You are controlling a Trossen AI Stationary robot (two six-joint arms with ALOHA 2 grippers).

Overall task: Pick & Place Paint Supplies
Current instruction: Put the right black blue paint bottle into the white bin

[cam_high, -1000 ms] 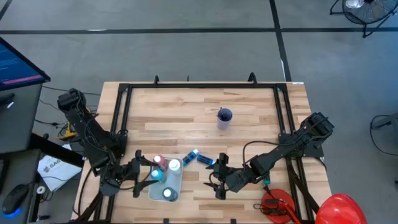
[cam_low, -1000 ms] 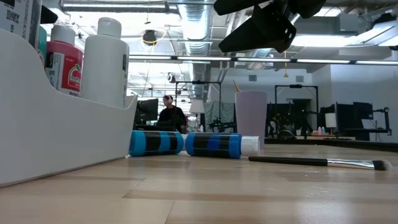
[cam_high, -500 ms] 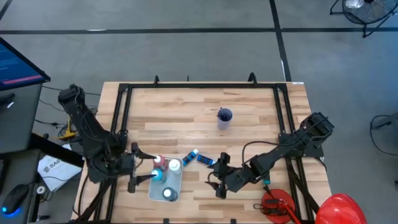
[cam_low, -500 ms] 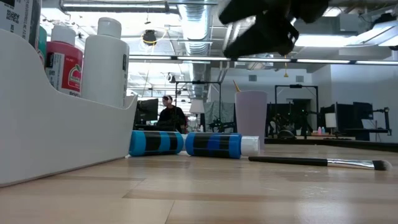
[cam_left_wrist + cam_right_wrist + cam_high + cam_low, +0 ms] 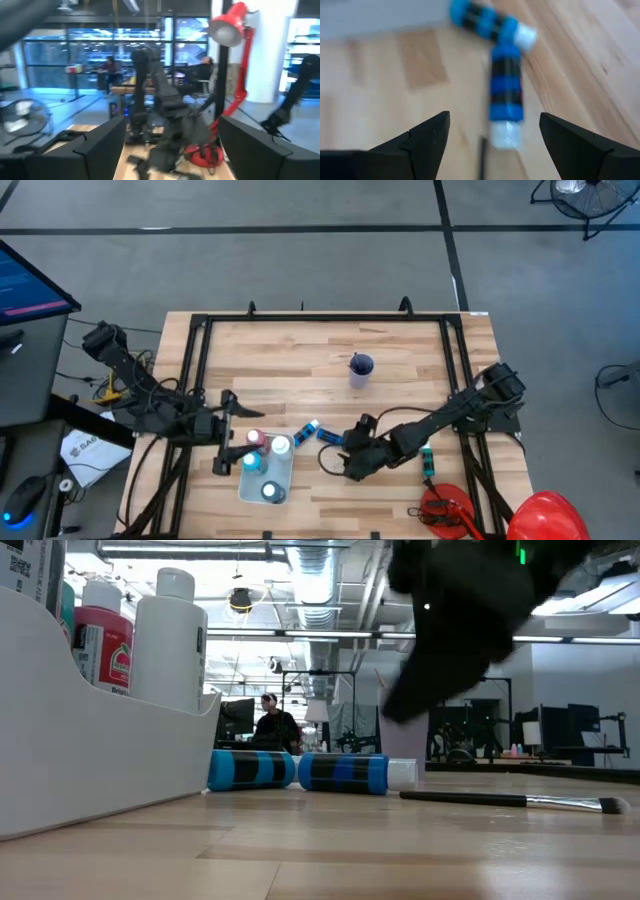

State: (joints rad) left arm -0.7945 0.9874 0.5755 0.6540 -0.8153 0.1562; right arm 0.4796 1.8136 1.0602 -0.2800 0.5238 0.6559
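Since the earlier frame the left gripper (image 5: 226, 432) has gone back from the white tray (image 5: 283, 477) and turned away from it, and the right gripper (image 5: 349, 452) has moved nearer to the two blue bottles (image 5: 318, 432). Both grippers have their jaws open and hold nothing. The dark blue bottle (image 5: 505, 89) and the light blue bottle (image 5: 490, 23) lie on the wooden table (image 5: 300, 370), touching at one end. A thin brush (image 5: 510, 801) lies near them. The tray holds upright bottles; the colours are perhaps red (image 5: 258, 439), white (image 5: 280, 446) and teal (image 5: 250, 462).
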